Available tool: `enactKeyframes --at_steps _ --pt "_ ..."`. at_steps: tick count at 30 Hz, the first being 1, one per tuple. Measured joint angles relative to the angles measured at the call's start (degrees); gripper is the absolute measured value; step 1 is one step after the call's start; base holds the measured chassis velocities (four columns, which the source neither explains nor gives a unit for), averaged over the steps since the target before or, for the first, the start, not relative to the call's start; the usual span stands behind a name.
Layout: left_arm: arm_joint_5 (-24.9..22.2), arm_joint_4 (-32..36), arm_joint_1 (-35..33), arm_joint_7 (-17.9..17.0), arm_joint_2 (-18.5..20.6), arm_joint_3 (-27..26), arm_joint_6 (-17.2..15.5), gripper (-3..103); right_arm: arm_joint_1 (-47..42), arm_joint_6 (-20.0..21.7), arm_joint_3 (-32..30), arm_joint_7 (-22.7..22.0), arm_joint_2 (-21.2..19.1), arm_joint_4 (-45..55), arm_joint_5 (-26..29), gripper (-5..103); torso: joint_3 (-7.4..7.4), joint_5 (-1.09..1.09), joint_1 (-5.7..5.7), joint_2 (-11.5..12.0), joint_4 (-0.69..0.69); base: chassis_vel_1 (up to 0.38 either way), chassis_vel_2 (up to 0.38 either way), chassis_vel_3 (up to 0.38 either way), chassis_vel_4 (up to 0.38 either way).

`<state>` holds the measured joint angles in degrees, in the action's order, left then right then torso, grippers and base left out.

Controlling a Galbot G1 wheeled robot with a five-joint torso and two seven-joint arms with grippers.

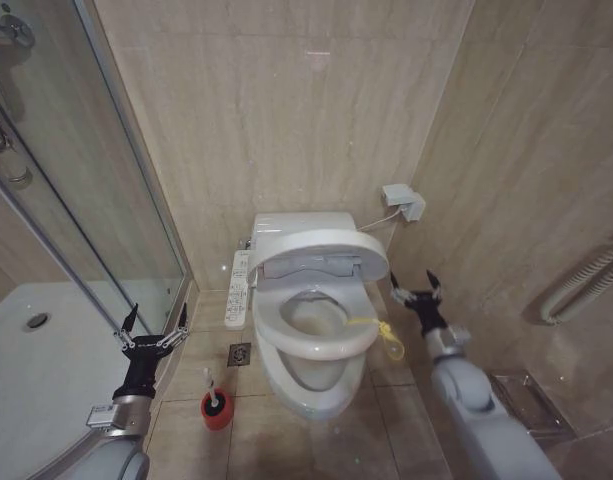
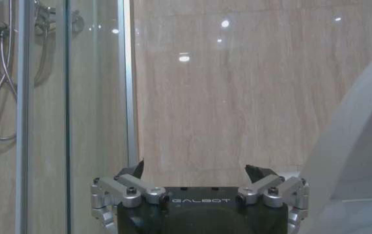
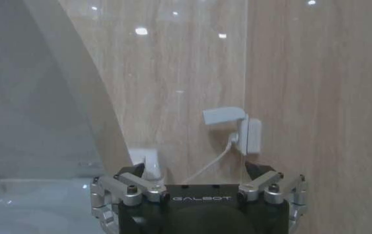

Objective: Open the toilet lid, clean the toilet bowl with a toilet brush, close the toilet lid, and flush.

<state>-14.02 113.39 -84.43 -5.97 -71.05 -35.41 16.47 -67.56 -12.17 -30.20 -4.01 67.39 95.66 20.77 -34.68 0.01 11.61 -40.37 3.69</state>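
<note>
Nearest the head camera, the left gripper [image 1: 153, 334] hangs low by the shower enclosure's edge, its fingers [image 1: 129, 321] spread wide apart and holding nothing. In the left wrist view the same fingers [image 2: 133, 170] stand well apart, with bare wall tile between them and the glass shower door [image 2: 68, 112] beside them.

The toilet lid [image 1: 316, 252] is partly raised, tilted up above the ring-shaped seat [image 1: 321, 330], with its underside showing. A yellow strap [image 1: 381, 332] lies over the seat's right rim and hangs off that side; whether it is joined to the lid or the seat is hard to tell from here. The toilet bowl [image 1: 316, 385] stands against the back wall, its basin visible through the seat's opening.

The right gripper [image 1: 414, 290] is held just beside the toilet's right side, level with the lid's edge, fingers [image 1: 433, 283] apart and touching nothing, with the strap a little below it. In the right wrist view the right gripper's fingers [image 3: 259, 171] are likewise spread, with the lid's pale curve [image 3: 36, 97] close by and a white wall box [image 3: 244, 129] with its cable ahead.

The toilet brush [image 1: 212, 397] stands in its red holder [image 1: 217, 412] on the floor, left of the bowl and near the floor drain [image 1: 239, 354]. A white control panel [image 1: 238, 290] runs along the toilet's left side.
</note>
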Motion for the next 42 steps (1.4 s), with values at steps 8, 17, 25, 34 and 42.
enactKeyframes --at_steps 8,17,25,34,42 --pt "0.0 0.0 0.0 -0.01 0.0 0.0 0.0 100 -2.18 -0.25 -2.24 -0.18 3.42 2.19 -1.39 100 -0.01 -0.01 0.01 0.0 -0.02 0.0 0.0 0.0 0.0" --pt "0.0 0.0 0.0 0.0 0.0 0.0 0.0 100 -3.64 0.29 -6.69 -0.8 5.09 4.79 -2.04 100 -0.01 -0.02 0.01 0.0 -0.02 0.0 0.0 0.0 0.0" --pt "0.0 0.0 0.0 0.0 0.0 0.0 0.0 100 -5.43 0.57 -7.4 -0.28 5.06 6.72 -1.53 100 -0.01 -0.01 0.01 0.01 -0.02 0.0 0.0 0.0 0.0" --pt "0.0 0.0 0.0 -0.01 0.0 0.0 0.0 100 -6.31 1.1 -5.84 1.3 5.43 8.89 -1.56 100 -0.01 -0.01 0.01 0.01 -0.02 0.0 0.0 0.0 0.0" --pt "0.0 0.0 0.0 -0.01 0.0 0.0 0.0 100 -6.86 1.31 -5.73 1.13 6.45 9.69 -1.71 100 -0.01 -0.01 0.01 0.01 -0.02 0.0 0.0 0.0 0.0"
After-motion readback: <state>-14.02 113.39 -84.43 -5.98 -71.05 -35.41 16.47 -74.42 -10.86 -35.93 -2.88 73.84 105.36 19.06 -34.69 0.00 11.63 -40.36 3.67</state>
